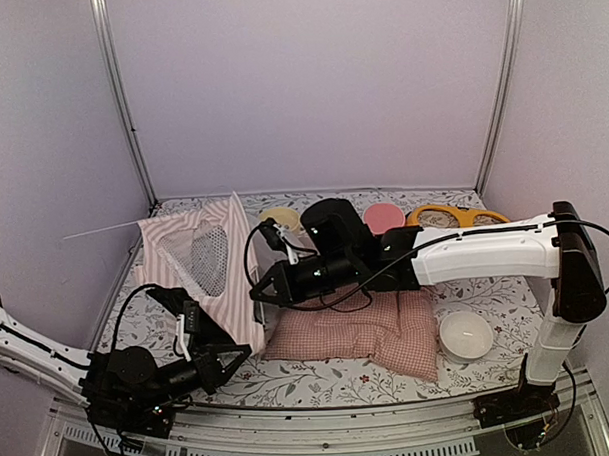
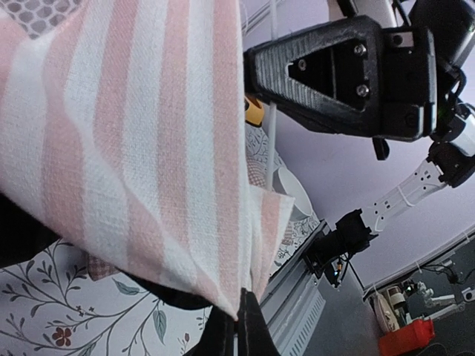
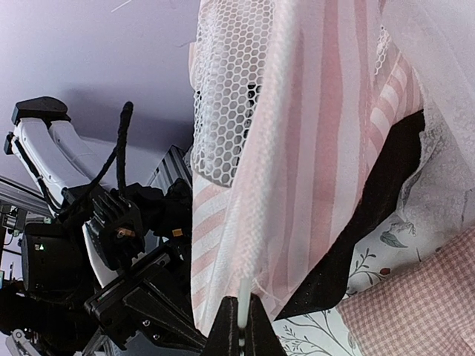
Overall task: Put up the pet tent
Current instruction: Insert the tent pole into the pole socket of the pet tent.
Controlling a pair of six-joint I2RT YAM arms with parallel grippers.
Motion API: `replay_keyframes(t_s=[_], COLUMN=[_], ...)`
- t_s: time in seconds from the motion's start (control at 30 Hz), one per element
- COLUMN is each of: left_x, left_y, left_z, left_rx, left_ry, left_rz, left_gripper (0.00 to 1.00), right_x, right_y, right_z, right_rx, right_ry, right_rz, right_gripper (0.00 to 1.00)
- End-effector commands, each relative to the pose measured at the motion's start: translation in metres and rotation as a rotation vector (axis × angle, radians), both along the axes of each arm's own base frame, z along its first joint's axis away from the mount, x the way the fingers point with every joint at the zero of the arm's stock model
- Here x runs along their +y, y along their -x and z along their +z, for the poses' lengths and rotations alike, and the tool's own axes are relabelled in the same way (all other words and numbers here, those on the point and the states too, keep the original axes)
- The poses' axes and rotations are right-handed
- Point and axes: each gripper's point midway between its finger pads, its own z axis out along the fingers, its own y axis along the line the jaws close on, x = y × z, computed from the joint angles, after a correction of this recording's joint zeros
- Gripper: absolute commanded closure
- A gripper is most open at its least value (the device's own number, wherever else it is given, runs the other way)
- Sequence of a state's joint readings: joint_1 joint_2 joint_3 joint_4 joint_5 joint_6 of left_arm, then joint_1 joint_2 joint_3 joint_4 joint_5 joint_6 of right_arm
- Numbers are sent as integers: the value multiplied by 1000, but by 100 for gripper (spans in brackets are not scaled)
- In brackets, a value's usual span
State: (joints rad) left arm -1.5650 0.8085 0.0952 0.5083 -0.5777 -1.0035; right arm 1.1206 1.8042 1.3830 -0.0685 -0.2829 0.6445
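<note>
**A:** Where is the pet tent [image 1: 201,272] sitting at the moment?

**B:** It is leaning half-raised on the left-centre of the surface [image 1: 320,383], with its near side just beside the pink checked cushion [image 1: 373,331]. The striped cloth is sagging rather than standing taut.

**A:** What are the arms doing with it?

**B:** The left end effector [image 2: 239,330] is clamping together on a lower corner of the striped fabric, pinning it low near the front edge. The right end effector [image 3: 243,330] is pinching a thin white pole [image 3: 243,291] where it is running up inside the tent's edge.

**A:** So which step are we watching?

**B:** I'm judging that they are spreading the frame, one arm anchoring the cloth while the other is steering the pole.

**A:** And what is the next move asking for?

**B:** Probably drawing the pole outward and upright while the anchored corner is resisting, gently enough that the fabric isn't slipping free or the pole bowing too far.
</note>
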Motion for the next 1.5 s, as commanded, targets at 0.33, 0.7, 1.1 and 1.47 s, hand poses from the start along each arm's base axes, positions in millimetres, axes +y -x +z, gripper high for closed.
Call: replay_keyframes(t_s=[0.33,0.7,1.1,1.47], left_x=[-15,-13,-14,-14], left_y=[72,70,71,72], left_z=[-63,-53,-54,-53], left_rx=[75,56,56,53], left_ry=[-235,-204,-207,-199], left_rz=[-364,-358,-368,-375], left_gripper=[100,100,100,100], right_x=[-4,1,-4,-7], right_y=[-77,-76,-84,-89], right_z=[114,89,91,86], right_rx=[-254,-216,-219,-214], right_ry=[-294,-254,-251,-239], right_rz=[-272,-254,-280,-295], right_gripper=[100,100,100,100])
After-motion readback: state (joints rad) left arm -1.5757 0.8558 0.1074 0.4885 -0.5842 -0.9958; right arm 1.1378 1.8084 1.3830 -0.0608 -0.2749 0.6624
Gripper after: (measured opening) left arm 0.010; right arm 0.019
